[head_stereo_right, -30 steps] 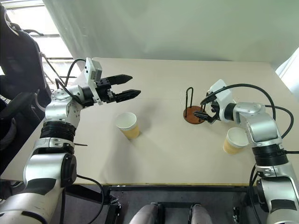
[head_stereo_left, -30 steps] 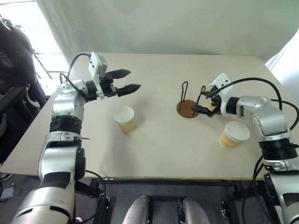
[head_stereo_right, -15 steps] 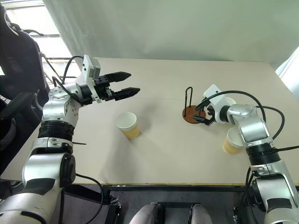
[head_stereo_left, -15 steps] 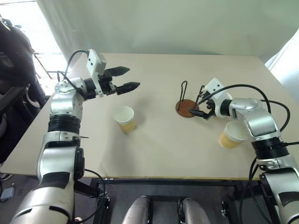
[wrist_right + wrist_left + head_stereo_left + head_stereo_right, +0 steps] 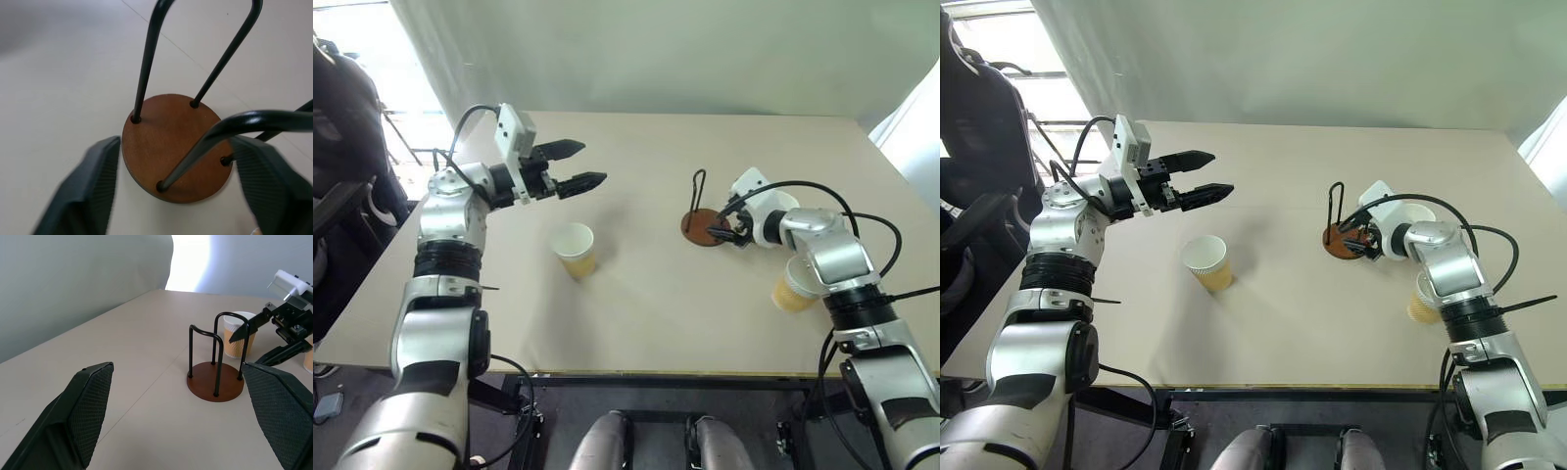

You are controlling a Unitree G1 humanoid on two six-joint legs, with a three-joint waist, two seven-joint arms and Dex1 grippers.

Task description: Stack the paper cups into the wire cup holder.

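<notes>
The wire cup holder point(image 5: 703, 224), a brown disc with black wire loops, stands right of the table's middle. My right gripper point(image 5: 719, 229) is up at its near wire loop, open, with one finger on each side of the loop. I cannot tell whether the pads touch it. One paper cup point(image 5: 575, 249) stands left of centre. A second cup point(image 5: 790, 290) sits by my right forearm, partly hidden. A third cup point(image 5: 238, 334) stands just behind the holder and the right gripper. My left gripper point(image 5: 590, 164) hangs open and empty above the table, up and left of the first cup.
The beige table point(image 5: 656, 323) ends near me at a front edge point(image 5: 656, 373). A grey curtain point(image 5: 656, 49) hangs behind its far edge. A dark chair-like shape point(image 5: 337, 147) stands off the table's left side.
My right gripper has moved in and down to the holder's near wire loop, and its fingers have narrowed around the loop. The left arm has stayed put.
</notes>
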